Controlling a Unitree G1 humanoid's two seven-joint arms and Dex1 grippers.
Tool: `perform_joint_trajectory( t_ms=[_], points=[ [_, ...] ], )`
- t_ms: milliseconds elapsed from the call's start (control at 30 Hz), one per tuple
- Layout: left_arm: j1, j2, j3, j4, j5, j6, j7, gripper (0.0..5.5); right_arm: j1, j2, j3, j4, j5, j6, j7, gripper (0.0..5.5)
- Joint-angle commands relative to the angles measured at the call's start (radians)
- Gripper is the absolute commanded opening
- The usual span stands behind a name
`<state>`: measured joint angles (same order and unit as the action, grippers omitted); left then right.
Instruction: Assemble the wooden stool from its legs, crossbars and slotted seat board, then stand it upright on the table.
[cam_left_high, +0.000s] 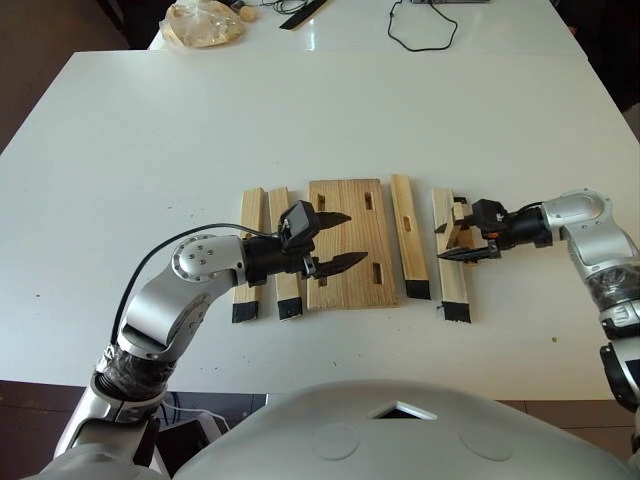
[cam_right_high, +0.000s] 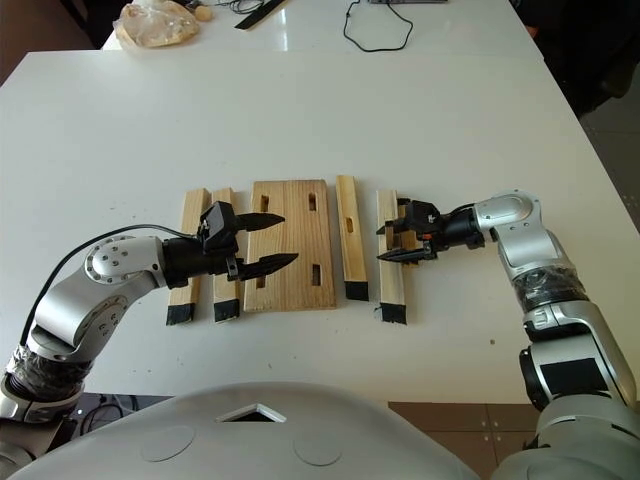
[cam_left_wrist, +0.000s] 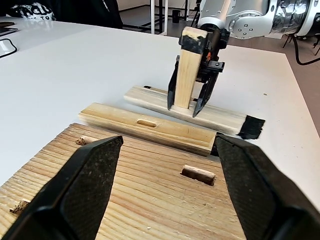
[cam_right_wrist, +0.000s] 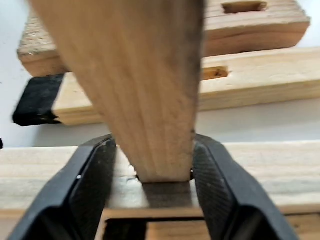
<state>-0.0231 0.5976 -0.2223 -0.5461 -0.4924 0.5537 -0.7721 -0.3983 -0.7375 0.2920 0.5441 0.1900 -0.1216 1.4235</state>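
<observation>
One crossbar (cam_left_wrist: 189, 65) clenched upright in your right gripper (cam_right_high: 382, 244), on a leg (cam_left_high: 452, 290) | left gripper (cam_left_high: 355, 237) released above seat board (cam_left_high: 345, 290) | risk: if you tilt it, it may jam.

On the surface (cam_left_high: 140, 140) we find the seat board (cam_left_high: 346, 243) flanked by left legs (cam_left_high: 253, 210) and right legs (cam_left_high: 403, 215) (crossbar (cam_left_wrist: 189, 70) standing on the rightmost).

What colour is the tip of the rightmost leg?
Black. The leg tip shows best in the left wrist view.
</observation>
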Motion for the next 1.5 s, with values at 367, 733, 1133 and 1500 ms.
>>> perform_joint_trajectory(
  t_ms=[367, 733, 1133, 1500],
  points=[
    [-0.008, -0.005, 0.013, 0.033, 0.053, -0.03, 0.013, 3.44, -0.015, 0.023, -0.137, -0.127, 0.082, 0.126, 0.013, 2.76],
    [0.011, -0.027, 0.017, 0.032, 0.068, -0.038, 0.04, 3.44, -0.044, 0.012, -0.217, -0.226, 0.135, 0.215, 0.011, 2.76],
    [0.017, -0.019, 0.033, 0.037, 0.068, -0.043, 0.031, 3.44, -0.03, -0.027, -0.349, -0.525, 0.333, 0.48, -0.046, 2.76],
    [0.01, -0.018, 0.037, 0.045, 0.067, -0.035, 0.028, 3.44, -0.064, 0.069, -0.395, -0.611, 0.457, 0.622, -0.232, 2.76]
  ],
)
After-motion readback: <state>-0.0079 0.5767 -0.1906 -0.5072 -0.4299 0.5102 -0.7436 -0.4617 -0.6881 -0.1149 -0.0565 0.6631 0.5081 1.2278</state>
